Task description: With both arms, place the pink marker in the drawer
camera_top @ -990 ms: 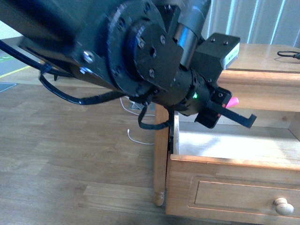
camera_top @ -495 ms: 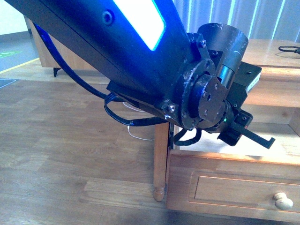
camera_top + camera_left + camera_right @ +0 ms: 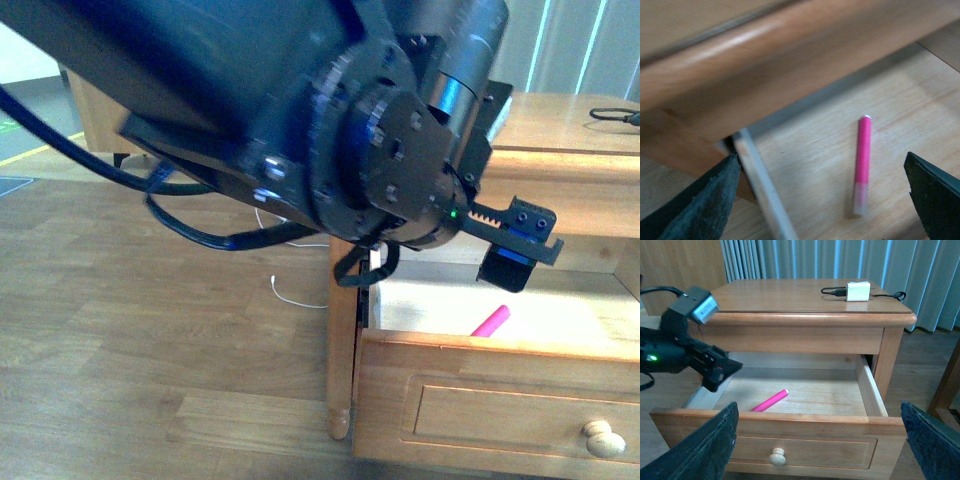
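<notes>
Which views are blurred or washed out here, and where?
Front view: the left arm looms close and blurred; the drawer glares white inside around the pink marker. Left wrist view: motion blur smears everything. Right wrist view: sharp, evenly lit.

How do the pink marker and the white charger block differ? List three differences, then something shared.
The pink marker is a slim stick; the white charger block is boxy. The marker lies inside the open drawer; the charger sits on the cabinet top. Only the charger has a black cable attached; the marker has none. Both rest on wood.
</notes>
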### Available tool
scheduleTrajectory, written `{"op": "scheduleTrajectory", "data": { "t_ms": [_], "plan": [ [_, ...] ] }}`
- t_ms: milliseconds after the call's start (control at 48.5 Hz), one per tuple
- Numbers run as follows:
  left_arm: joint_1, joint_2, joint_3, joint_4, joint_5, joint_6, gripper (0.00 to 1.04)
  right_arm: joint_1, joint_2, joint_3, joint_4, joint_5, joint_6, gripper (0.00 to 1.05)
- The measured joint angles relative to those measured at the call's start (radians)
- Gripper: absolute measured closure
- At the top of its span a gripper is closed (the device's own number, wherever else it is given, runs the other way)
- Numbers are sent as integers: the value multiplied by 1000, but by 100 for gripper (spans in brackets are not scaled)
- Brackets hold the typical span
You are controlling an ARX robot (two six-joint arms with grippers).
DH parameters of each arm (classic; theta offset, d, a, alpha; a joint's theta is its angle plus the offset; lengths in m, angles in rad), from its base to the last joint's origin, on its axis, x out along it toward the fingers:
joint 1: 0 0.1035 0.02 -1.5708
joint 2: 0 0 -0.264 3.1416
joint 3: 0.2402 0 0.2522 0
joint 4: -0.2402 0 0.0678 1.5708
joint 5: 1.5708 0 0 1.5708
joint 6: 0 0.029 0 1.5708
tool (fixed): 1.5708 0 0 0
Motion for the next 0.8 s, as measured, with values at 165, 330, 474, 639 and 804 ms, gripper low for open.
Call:
{"op": "scheduleTrajectory", "data": {
  "t_ms": [165, 330, 474, 639, 804],
  "plan": [
    [48, -240, -231, 132, -4, -19, 6, 0, 0, 0, 0, 0, 0, 8],
    [101, -532, -463, 166, -21, -15, 6, 0, 0, 0, 0, 0, 0, 8],
    [174, -835, -652, 129, -60, -4, 6, 0, 0, 0, 0, 0, 0, 8],
    [256, -1130, -808, 15, -87, -26, 6, 0, 0, 0, 0, 0, 0, 8],
    [388, -1498, -976, -211, -100, -120, 6, 0, 0, 0, 0, 0, 0, 8]
  ]
}}
